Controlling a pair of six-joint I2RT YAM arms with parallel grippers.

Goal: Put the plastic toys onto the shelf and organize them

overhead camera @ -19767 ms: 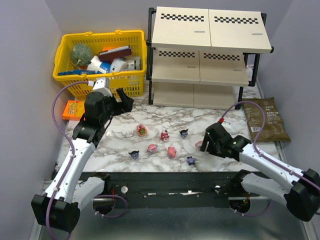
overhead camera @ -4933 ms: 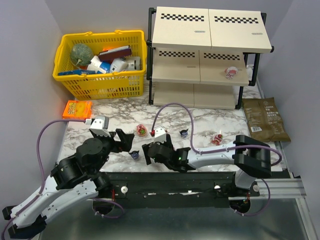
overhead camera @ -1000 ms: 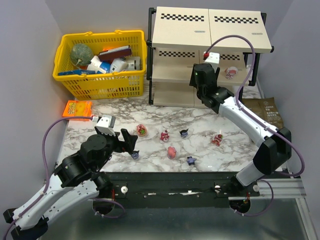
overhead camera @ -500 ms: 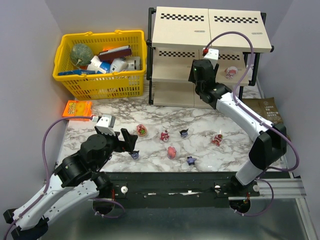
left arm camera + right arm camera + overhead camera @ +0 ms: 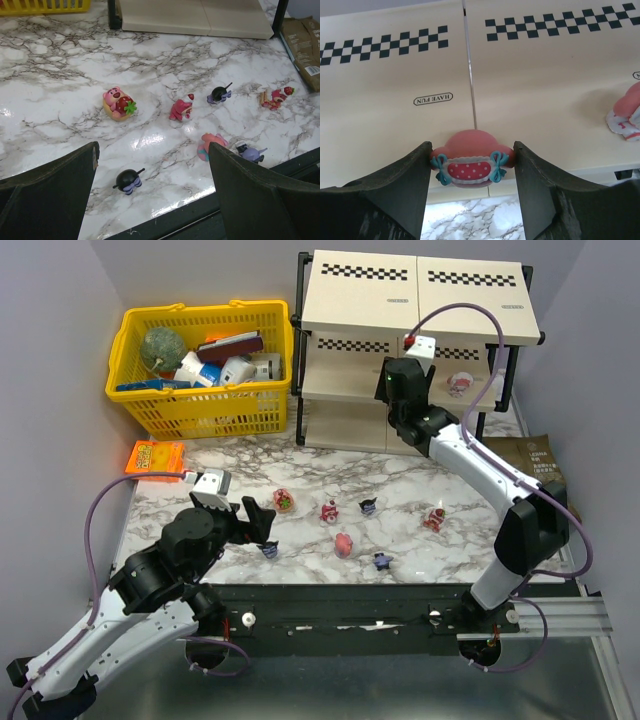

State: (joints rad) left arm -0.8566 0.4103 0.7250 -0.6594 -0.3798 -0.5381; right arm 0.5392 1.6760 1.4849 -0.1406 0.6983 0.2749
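**RIGHT ARM AT MIDDLE TIER, PINK TOY IN GRIP**

Since the frame taken half a second before, the right gripper has been moved slightly further toward the shelf. The left arm and the toys on the table have not been displaced.

The right gripper is clamped on a pink toy, with one finger set against each end. The toy's long axis is laid crosswise, from finger to finger, parallel to the front edge of the board. The rounded pink dome is pointed away from the wrist camera, toward the back of the shelf. A red panel with white dots is turned toward the camera; it is edged in white frill and flanked by a light-blue bow at each end. The toy is held at the front edge of the middle tier, on the seam between the two beige panels. Contact with the board cannot be determined.

A pink-and-white toy is seated on the same tier, well to the right.

The left gripper is held well above the marble table, jaws fully apart and nothing between them. Seven toys are seen on the table, among them a bear toy and, nearest the left gripper, a dark toy.
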